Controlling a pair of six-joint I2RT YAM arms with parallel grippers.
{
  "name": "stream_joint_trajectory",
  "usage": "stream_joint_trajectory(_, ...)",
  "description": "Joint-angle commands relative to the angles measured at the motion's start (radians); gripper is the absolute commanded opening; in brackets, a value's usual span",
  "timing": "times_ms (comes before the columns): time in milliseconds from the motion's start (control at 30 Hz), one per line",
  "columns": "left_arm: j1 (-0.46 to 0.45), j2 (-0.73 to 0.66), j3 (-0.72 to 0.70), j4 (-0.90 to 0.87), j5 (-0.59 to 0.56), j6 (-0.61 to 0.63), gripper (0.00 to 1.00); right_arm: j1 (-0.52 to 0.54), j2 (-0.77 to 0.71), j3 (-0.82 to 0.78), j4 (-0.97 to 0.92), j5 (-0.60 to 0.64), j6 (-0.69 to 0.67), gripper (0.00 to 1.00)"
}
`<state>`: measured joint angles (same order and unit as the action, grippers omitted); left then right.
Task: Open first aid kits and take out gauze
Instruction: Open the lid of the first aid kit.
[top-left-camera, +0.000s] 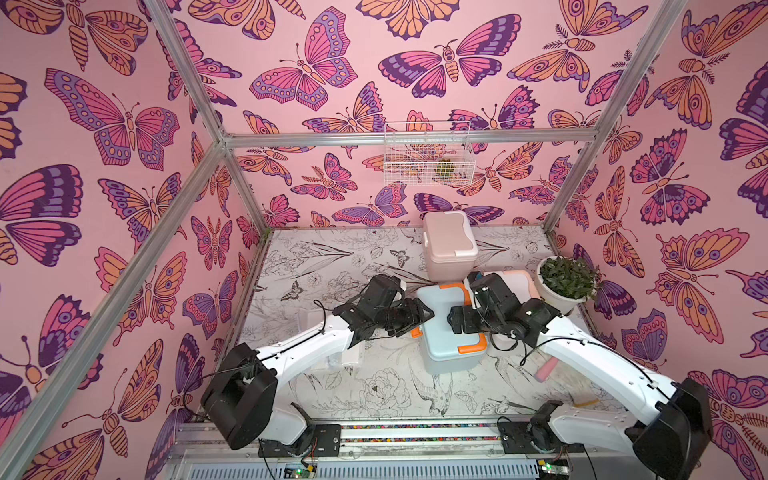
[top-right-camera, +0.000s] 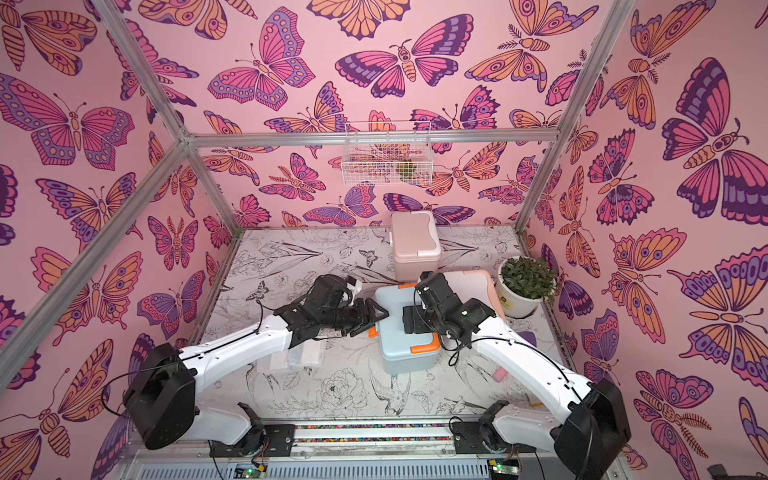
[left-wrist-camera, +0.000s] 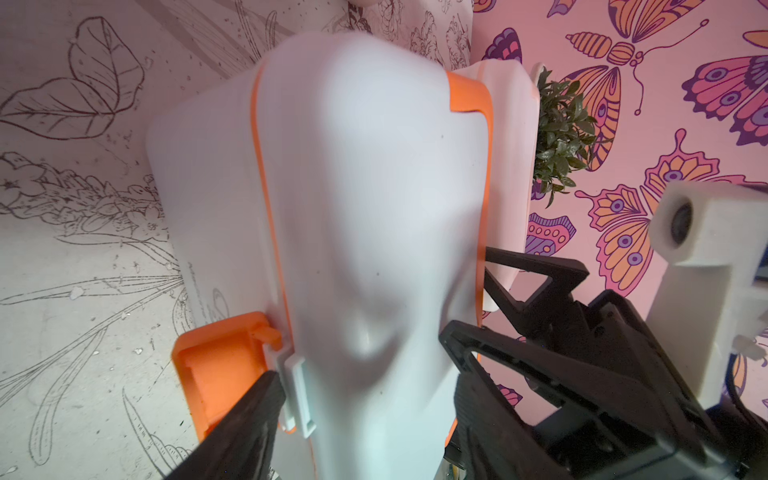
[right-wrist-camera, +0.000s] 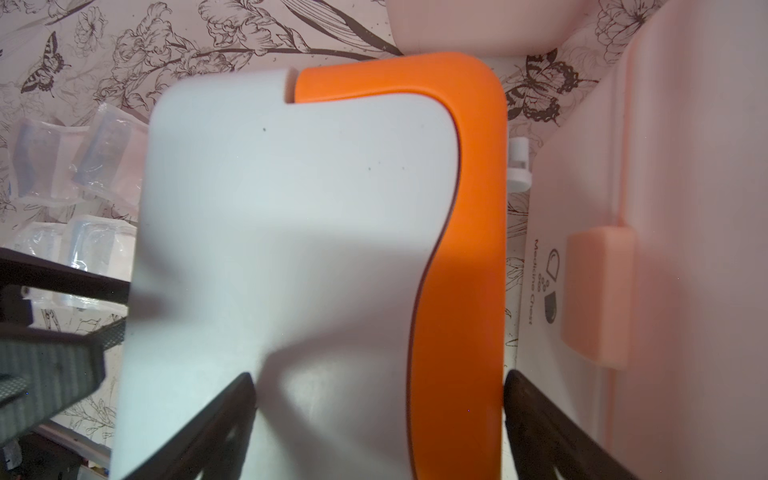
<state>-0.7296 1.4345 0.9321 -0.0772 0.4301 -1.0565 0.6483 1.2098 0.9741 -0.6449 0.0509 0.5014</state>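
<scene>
The blue-grey first aid kit (top-left-camera: 446, 340) with orange trim stands mid-table, lid down. Its orange side latch (left-wrist-camera: 216, 370) is swung outward. My left gripper (top-left-camera: 422, 324) (left-wrist-camera: 361, 365) is at that side, open, its jaws astride the lid's edge by the latch. My right gripper (top-left-camera: 454, 321) (right-wrist-camera: 378, 380) hovers open over the lid, spanning the orange handle (right-wrist-camera: 461, 249). The beige-pink kit (top-left-camera: 449, 245) stands shut behind. The white kit with peach trim (top-left-camera: 517, 280) (right-wrist-camera: 665, 187) is to the right. Gauze packets (top-right-camera: 297, 355) (right-wrist-camera: 104, 158) lie on the table under my left arm.
A white pot with a green plant (top-left-camera: 565, 282) stands at the right wall beside the white kit. A wire basket (top-left-camera: 428, 153) hangs on the back wall. A pink roll (top-left-camera: 546, 370) lies under my right forearm.
</scene>
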Motion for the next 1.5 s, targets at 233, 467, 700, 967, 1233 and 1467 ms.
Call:
stream_joint_trajectory(233, -0.011, -0.049, -0.009, 0.068, 0.042, 0.006, 0.65, 0.022, 0.039, -0.046, -0.042, -0.126, 0.011, 0.91)
stream_joint_trajectory(467, -0.013, -0.033, -0.009, 0.069, 0.046, 0.007, 0.72, 0.021, 0.038, -0.046, -0.038, -0.132, 0.015, 0.91)
stream_joint_trajectory(700, -0.004, -0.025, -0.005, 0.081, 0.064, 0.003, 0.88, 0.021, 0.041, -0.064, 0.024, -0.214, 0.043, 0.92)
stream_joint_trajectory(967, 0.021, -0.074, -0.024, 0.166, 0.134, -0.039, 0.91, 0.021, 0.021, -0.052, 0.021, -0.202, 0.059, 0.92)
stream_joint_trajectory(1233, 0.045, -0.106, -0.056, 0.209, 0.156, -0.068, 0.90, 0.021, -0.047, -0.033, -0.042, -0.080, 0.067, 0.99)
stream_joint_trajectory(1467, 0.050, -0.106, -0.064, 0.235, 0.171, -0.086, 0.90, 0.021, -0.095, -0.035, -0.050, -0.050, 0.071, 0.99)
